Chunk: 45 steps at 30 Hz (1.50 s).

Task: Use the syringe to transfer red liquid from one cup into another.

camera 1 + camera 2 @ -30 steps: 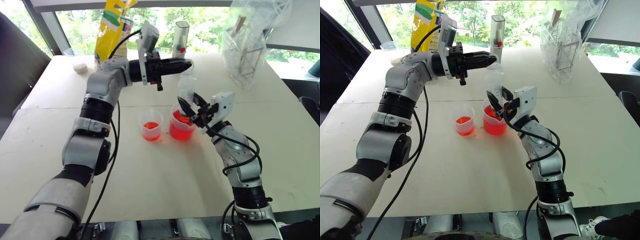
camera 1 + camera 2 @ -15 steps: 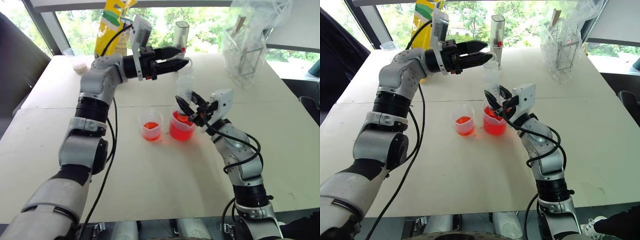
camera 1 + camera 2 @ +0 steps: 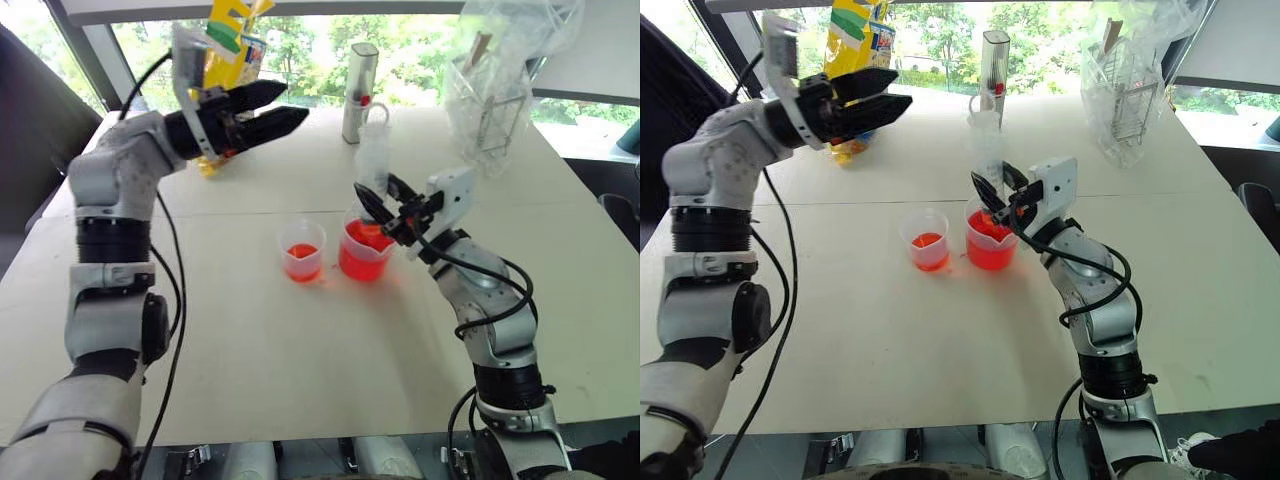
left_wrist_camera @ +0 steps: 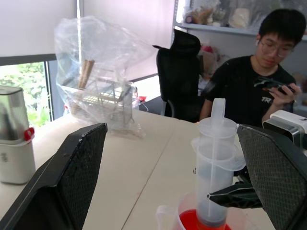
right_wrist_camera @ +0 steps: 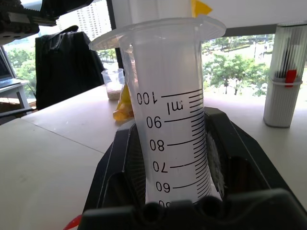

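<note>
Red liquid (image 3: 362,258) in the larger cup (image 3: 363,250), syringe (image 3: 372,165) upright over it.
Right claw (image 3: 385,212) is clamped on the syringe barrel, tip down in the cup, arm bent above the worktop (image 3: 300,370); left claw (image 3: 262,108) hangs wide apart, empty, raised well aside. Next, probably, carrying the syringe to the smaller cup (image 3: 302,250).

Setting: office-type room. Pale worktop (image 3: 300,400) beside large windows (image 3: 310,45). Black office chair (image 4: 180,72) and stocked shelf (image 4: 225,14) behind.

head stereo: down over table (image 3: 300,390) | wrists: close, both facing syringe (image 5: 172,120)
</note>
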Each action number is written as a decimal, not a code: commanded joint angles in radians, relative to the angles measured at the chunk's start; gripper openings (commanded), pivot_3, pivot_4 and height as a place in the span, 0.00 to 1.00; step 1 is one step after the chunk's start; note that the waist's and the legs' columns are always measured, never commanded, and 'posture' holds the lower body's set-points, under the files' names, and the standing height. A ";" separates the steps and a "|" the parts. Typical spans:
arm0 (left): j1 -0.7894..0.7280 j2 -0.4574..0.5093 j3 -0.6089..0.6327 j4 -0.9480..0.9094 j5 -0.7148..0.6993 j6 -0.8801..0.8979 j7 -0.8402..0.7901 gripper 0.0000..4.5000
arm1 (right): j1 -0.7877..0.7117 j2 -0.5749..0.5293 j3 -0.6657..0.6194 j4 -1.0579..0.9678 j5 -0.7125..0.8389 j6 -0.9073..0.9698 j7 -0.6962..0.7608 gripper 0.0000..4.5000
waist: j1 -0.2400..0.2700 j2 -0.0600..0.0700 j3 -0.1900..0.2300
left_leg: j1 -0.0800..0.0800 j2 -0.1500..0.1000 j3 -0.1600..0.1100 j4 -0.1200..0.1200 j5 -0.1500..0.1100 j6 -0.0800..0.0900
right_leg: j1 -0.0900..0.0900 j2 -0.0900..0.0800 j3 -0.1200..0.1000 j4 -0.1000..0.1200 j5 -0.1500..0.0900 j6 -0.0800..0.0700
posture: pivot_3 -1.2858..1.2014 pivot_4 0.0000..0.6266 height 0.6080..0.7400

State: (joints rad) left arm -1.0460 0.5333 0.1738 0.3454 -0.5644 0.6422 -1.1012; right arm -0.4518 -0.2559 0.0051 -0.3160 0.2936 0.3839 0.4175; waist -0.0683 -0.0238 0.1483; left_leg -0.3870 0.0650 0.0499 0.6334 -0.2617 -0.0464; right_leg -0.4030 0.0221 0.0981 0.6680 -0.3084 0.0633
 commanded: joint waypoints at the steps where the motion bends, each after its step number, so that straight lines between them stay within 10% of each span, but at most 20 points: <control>1: 0.027 0.056 0.038 -0.058 -0.020 0.023 0.023 0.98 | -0.116 -0.011 -0.024 -0.102 0.076 0.030 0.023 0.30 | 0.000 0.000 0.000 | 0.000 0.000 0.000 0.000 0.000 0.000 | 0.000 0.000 0.000 0.000 0.000 0.000 | 0.52 0.24 1.00; 22: 0.002 0.109 0.151 -0.200 -0.206 0.177 0.170 0.98 | -0.099 0.137 0.173 0.140 0.042 -0.124 0.131 0.30 | -0.001 -0.001 -0.001 | 0.000 0.000 -0.001 0.000 0.000 0.000 | 0.000 0.000 -0.001 0.000 0.000 0.000 | 0.52 0.24 1.00; 45: 0.112 0.080 -0.006 -0.325 -0.201 0.174 0.140 0.98 | -0.082 0.138 0.169 0.181 0.003 -0.159 0.138 0.30 | -0.001 -0.001 -0.001 | 0.001 0.000 -0.001 0.000 0.001 -0.002 | 0.000 0.000 0.000 0.001 0.000 0.000 | 0.52 0.24 1.00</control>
State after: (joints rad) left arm -0.9219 0.6082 0.1686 0.0537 -0.7665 0.8370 -0.9560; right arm -0.5217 -0.1272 0.1838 -0.1061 0.2958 0.2473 0.5558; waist -0.0689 -0.0250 0.1476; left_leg -0.3863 0.0651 0.0489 0.6330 -0.2605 -0.0484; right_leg -0.4027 0.0218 0.0984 0.6686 -0.3084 0.0631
